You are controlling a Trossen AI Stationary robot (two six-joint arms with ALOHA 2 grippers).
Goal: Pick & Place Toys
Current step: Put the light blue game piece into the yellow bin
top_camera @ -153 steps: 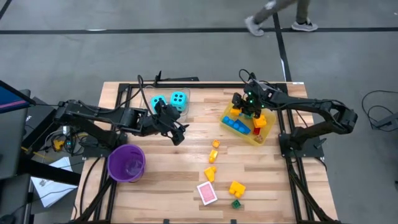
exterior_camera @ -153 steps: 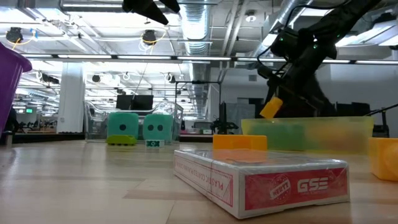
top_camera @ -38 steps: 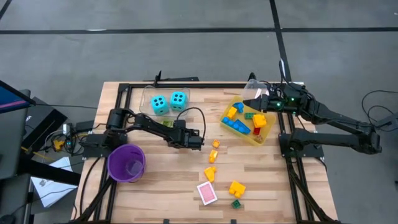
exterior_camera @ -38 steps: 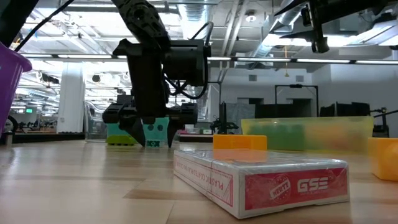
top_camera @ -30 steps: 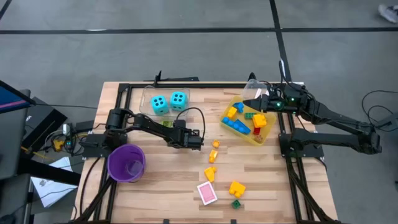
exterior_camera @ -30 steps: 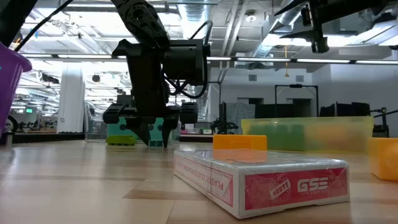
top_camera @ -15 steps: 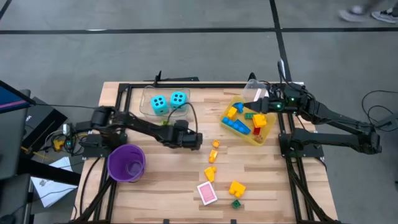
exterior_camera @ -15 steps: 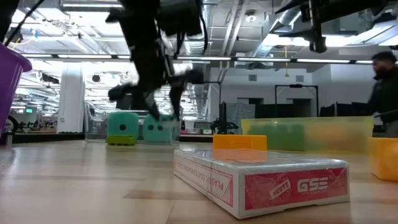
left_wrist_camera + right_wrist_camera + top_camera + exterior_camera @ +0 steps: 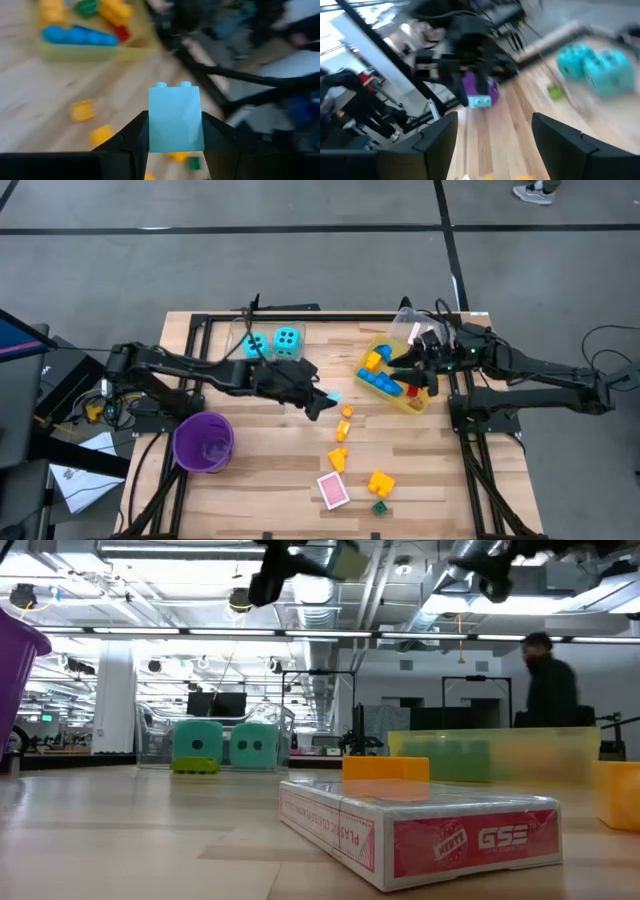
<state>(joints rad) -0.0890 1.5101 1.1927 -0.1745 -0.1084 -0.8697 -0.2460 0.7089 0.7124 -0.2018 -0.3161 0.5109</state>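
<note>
Pale cyan and smooth, a small plastic building brick (image 9: 175, 119) with two round studs on top sits clenched between the two dark fingers of the left gripper (image 9: 326, 402), which hangs above the middle of the table, raised off the boards. In the right wrist view the same brick shows far off at the tip of the left arm.

Light wooden planks make up the table (image 9: 250, 480), framed by black metal rails. A translucent yellow plastic bin (image 9: 432, 390), rectangular and low-walled, sits at the right side and holds blue, yellow, orange, green and red bricks. The right gripper (image 9: 418, 370) hovers over this bin with its fingers spread and nothing between them.

Two cyan dice with black dots (image 9: 287, 339) stand side by side in a clear shallow tray near the far edge. A round purple plastic cup (image 9: 204, 441) stands at the left. A flat pink card box (image 9: 333, 490) lies near the front edge; small yellow and orange bricks (image 9: 380, 481) lie scattered between it and the bin, with one dark green brick (image 9: 380, 507) just beside them.

Open boards lie between the cup and the scattered bricks, and along the front left edge.
</note>
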